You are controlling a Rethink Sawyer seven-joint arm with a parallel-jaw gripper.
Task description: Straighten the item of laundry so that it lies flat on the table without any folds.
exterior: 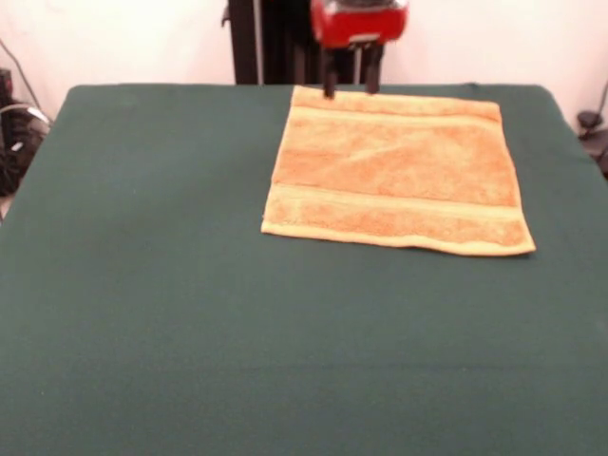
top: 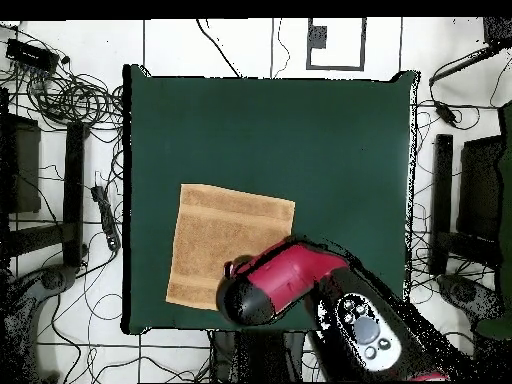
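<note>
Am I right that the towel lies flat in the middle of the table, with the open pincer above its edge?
Not quite: the towel lies flat near a table corner, as the overhead view shows. The open pincer is indeed above its edge.

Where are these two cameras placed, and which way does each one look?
Front view: sits across the table from the robot, looking along it at the towel; only the gripper and red wrist show, above the towel's far edge.
Overhead view: hangs above, looking straight down on the table; the red and black arm reaches in from the bottom, covering one corner of the towel.
Both show the same towel lying flat near the robot's side of the table.
</note>
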